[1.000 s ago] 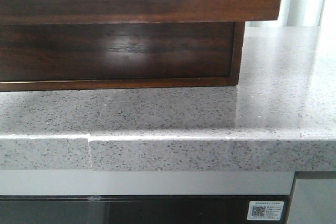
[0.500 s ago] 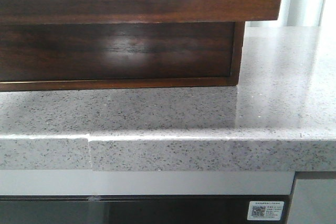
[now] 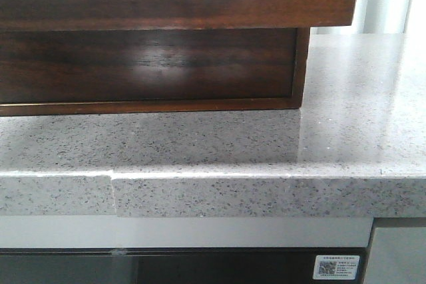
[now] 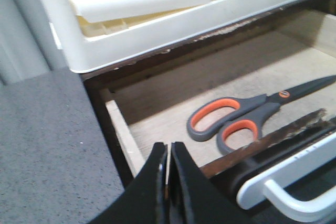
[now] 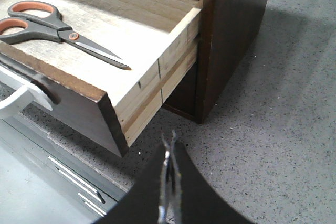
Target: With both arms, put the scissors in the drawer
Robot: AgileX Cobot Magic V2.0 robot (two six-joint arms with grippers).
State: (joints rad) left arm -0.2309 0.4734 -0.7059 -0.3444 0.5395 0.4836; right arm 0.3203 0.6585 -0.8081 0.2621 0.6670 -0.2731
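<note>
The scissors (image 4: pixel 247 116) (image 5: pixel 50 27), grey-handled with orange loop linings, lie flat on the pale floor of the pulled-out drawer (image 5: pixel 152 72) (image 4: pixel 123 135). In the front view only the drawer's dark-brown front (image 3: pixel 180 1) shows, jutting over the counter. My left gripper (image 4: pixel 169 153) is shut and empty, hovering above the drawer's near corner, well apart from the scissors' handles. My right gripper (image 5: pixel 169 142) is shut and empty over the speckled counter, just off the drawer's other front corner.
A white handle (image 4: pixel 294 182) (image 5: pixel 16 100) is fixed to the drawer front. A white plastic tray (image 4: pixel 173 19) sits on top of the brown cabinet (image 5: pixel 236 30). The grey speckled counter (image 3: pixel 346 138) runs to a front edge, with a dark appliance panel (image 3: pixel 200 267) below.
</note>
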